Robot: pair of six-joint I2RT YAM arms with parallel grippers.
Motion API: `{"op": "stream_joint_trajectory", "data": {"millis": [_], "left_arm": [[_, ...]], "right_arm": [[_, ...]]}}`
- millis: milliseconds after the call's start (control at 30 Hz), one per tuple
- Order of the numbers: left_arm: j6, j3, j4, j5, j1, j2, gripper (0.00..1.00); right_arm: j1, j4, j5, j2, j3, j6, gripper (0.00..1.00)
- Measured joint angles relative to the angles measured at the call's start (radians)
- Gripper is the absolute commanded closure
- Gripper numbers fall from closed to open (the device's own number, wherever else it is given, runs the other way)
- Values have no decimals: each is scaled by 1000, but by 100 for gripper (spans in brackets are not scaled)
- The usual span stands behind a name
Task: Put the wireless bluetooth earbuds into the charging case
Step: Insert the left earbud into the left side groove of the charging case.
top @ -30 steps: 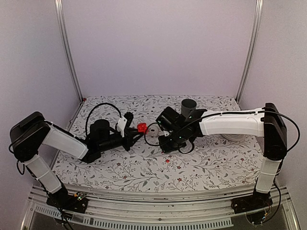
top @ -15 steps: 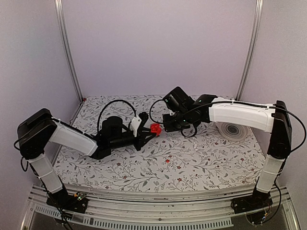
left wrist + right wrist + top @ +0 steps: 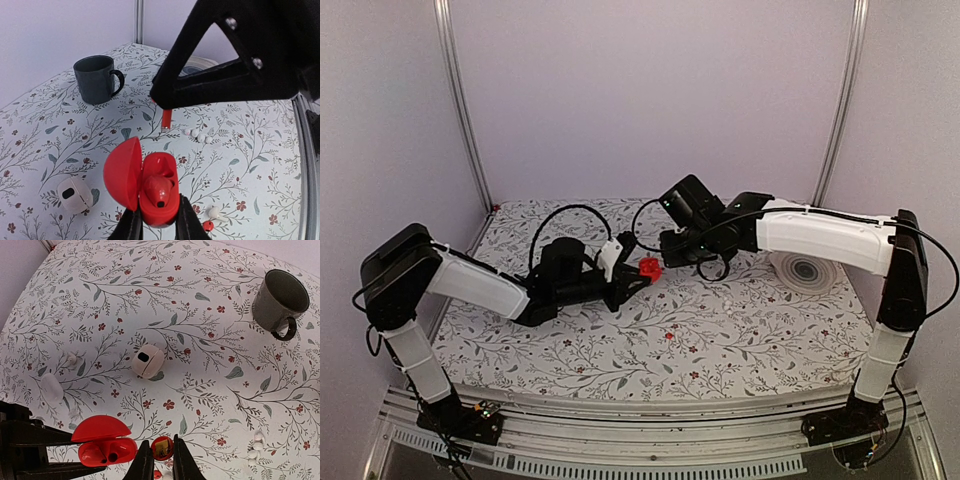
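Note:
My left gripper [image 3: 157, 214] is shut on the lower end of a red charging case [image 3: 159, 199], held above the table with its lid [image 3: 121, 172] swung open to the left. One red earbud [image 3: 159, 189] sits in the case; the hollow beside it [image 3: 169, 161] is empty. My right gripper [image 3: 162, 449] is shut on a second red earbud [image 3: 163, 448], just right of the case [image 3: 107, 452] and apart from it. In the top view both grippers meet at the red case [image 3: 648, 266] over mid-table.
A cream-white rounded case [image 3: 148, 361] with one dark opening lies on the floral table. A grey mug [image 3: 280, 302] stands far right. White ear tips [image 3: 197, 134], a white earbud [image 3: 215, 212] and a white oblong piece [image 3: 51, 388] lie loose. A white plate [image 3: 807, 270] sits at right.
The left arm has carried the red case to the right. The right arm has risen from the table with the earbud and closed in on the case.

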Motion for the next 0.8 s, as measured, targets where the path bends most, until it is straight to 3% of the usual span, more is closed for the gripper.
{"op": "stream_joint_trajectory", "data": {"millis": [800], "left_arm": [[-40, 67, -49, 68, 0, 9, 100]], "right_arm": [[69, -27, 125, 18, 37, -59, 85]]}}
